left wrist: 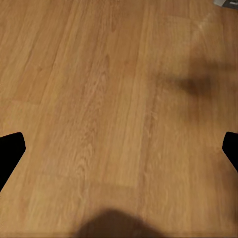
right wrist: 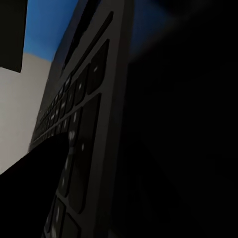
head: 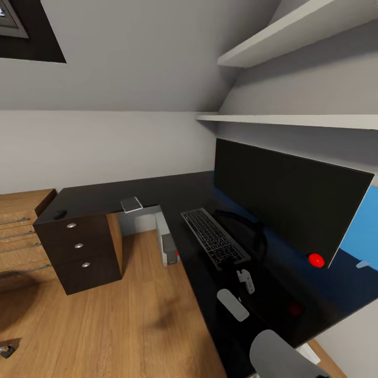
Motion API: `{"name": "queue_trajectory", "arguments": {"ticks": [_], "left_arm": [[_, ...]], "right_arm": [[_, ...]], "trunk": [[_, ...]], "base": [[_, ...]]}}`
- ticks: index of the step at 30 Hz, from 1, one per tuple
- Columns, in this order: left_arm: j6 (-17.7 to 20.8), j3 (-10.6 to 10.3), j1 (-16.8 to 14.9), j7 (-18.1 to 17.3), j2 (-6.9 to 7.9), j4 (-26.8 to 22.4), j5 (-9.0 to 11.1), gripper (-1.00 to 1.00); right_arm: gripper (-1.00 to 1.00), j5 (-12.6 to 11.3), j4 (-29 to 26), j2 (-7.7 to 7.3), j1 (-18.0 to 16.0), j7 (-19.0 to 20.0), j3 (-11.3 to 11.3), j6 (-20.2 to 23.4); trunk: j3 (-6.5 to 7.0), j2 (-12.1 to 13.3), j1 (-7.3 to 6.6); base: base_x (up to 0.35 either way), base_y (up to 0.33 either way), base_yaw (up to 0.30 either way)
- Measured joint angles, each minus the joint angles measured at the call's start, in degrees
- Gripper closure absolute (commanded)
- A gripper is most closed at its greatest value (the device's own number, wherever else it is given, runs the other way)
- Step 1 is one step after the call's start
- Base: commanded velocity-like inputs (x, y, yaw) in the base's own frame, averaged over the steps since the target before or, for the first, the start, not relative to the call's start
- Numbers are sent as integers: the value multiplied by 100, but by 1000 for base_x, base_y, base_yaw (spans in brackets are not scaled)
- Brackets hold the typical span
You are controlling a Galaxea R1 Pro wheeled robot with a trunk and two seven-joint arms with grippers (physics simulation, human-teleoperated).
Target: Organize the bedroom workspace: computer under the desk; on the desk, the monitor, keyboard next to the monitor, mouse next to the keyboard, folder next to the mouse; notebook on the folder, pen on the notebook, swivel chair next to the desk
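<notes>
Head view shows the keyboard (head: 215, 238) lying on the desk (head: 157, 191) before the monitor (head: 286, 199), long axis running away from the right gripper (head: 244, 280) at its near end, jaw state unreadable.

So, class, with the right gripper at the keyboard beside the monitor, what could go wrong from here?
1. The right gripper sits at the keyboard's near end; a careless push could slide it into the monitor.
2. The mouse lies at the desk's far corner, near the edge; a clumsy reach might knock it off.
</notes>
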Motion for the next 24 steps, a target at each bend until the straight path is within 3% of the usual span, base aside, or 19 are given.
{"name": "queue_trajectory", "arguments": {"ticks": [17, 24], "left_arm": [[-1, 0, 0, 23, -1, 168, 5, -100], [-7, -1, 0, 13, -2, 269, -1, -100]], "right_arm": [[100, -139, 195, 0, 4, -28, -16, -26], [100, -147, 196, 1, 4, -29, -15, -27]], "trunk": [[196, 442, -241], [197, 443, -242]], "base": [[0, 0, 0], [0, 0, 0]]}}
